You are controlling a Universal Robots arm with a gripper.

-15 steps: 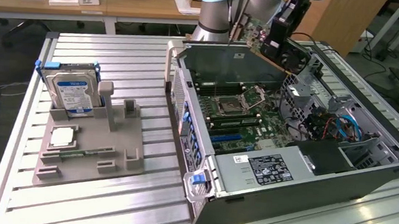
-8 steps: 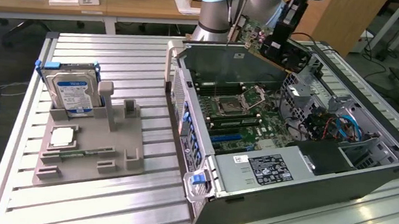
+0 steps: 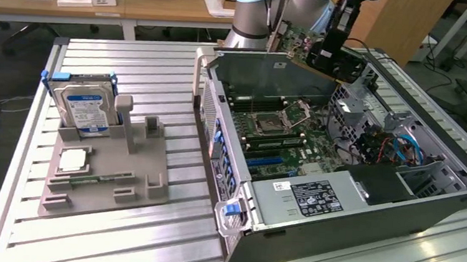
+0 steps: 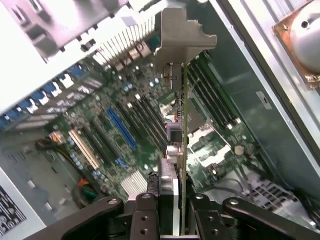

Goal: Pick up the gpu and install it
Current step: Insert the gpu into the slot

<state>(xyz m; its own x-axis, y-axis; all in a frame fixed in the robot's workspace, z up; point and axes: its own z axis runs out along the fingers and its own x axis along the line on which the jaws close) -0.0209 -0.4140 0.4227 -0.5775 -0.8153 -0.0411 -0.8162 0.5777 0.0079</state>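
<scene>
The black claw (image 4: 172,207) pinches the gpu (image 4: 183,125), a thin green circuit card with a silver end bracket, held edge-on above the green motherboard (image 4: 135,115) of the open grey computer case (image 3: 351,231), apparently clear of its slots, near the ribbed metal surface's (image 3: 138,67) far edge.

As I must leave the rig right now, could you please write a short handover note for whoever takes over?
Gripper: shut on the gpu, which is held edge-on with its bracket end away from the wrist.
Gpu: in the air above the open computer case, above the motherboard.
Done: gpu picked up and brought to the case.
Left: it is not yet seated in any slot.
</scene>
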